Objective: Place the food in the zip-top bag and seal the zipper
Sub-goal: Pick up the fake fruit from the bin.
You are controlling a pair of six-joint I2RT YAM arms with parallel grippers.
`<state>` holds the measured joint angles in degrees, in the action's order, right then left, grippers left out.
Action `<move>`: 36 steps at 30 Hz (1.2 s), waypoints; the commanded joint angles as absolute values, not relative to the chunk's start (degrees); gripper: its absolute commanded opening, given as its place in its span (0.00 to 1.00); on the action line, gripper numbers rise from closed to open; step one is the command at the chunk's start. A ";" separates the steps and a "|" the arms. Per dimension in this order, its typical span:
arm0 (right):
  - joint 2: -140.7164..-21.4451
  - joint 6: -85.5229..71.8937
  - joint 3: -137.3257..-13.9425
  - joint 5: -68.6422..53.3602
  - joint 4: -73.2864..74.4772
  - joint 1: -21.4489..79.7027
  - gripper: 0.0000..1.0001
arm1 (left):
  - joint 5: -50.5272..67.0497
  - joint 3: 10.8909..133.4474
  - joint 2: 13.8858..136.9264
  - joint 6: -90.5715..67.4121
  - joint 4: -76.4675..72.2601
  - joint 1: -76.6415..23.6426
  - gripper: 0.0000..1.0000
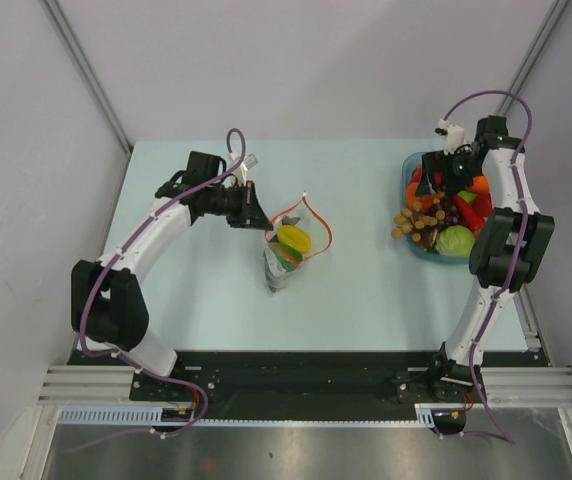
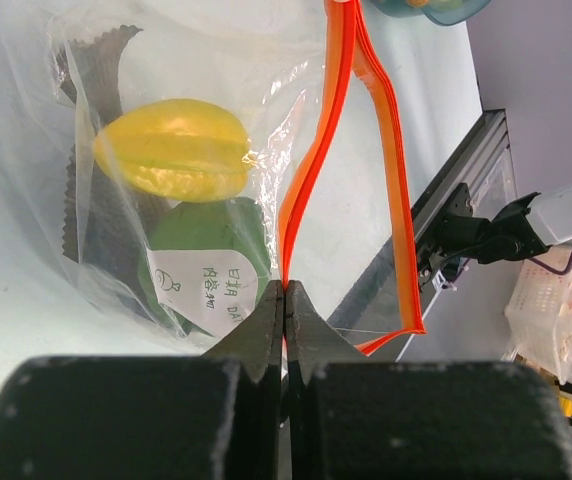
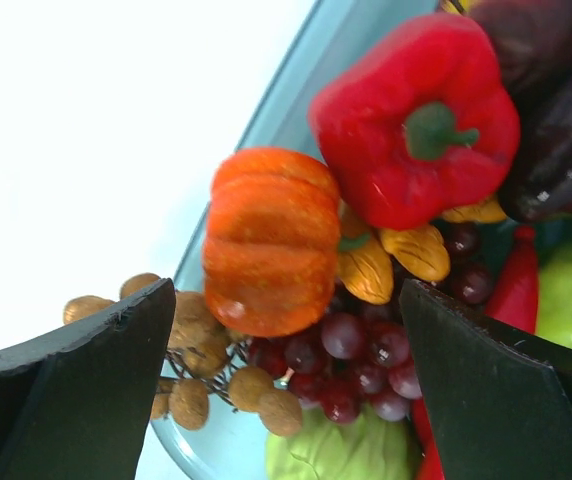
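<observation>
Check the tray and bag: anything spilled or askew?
Yes: a bunch of small brown balls hangs over the blue tray's left rim toward the table, not fully inside. The bag looks fine, its orange strip pinched in the left pincer.

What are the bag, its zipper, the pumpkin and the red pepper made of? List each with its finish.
Bag: thin clear plastic film, crinkled and glinting. Zipper: smooth orange-red plastic strip. Pumpkin: probably foam or soft plastic, matt and grainy. Pepper: likely the same, grainy red skin with a faint sheen.
</observation>
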<state>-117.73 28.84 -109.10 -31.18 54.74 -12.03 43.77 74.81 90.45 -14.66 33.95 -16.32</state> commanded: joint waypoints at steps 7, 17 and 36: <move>-119.62 27.86 -110.22 -30.32 53.00 -9.41 0.88 | 43.68 76.82 89.74 -15.38 33.66 -15.82 0.00; -114.44 27.33 -110.12 -25.93 52.12 -10.37 0.47 | 43.24 77.43 89.30 -15.21 33.49 -15.82 0.00; -88.60 3.30 -93.96 -46.68 34.35 20.60 0.04 | 45.09 75.76 86.93 -17.31 31.73 -15.56 0.00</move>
<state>-90.04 1.87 -99.74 -44.05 36.88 8.75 43.70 74.81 90.11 -16.53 33.47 -16.32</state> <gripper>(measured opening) 0.574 0.005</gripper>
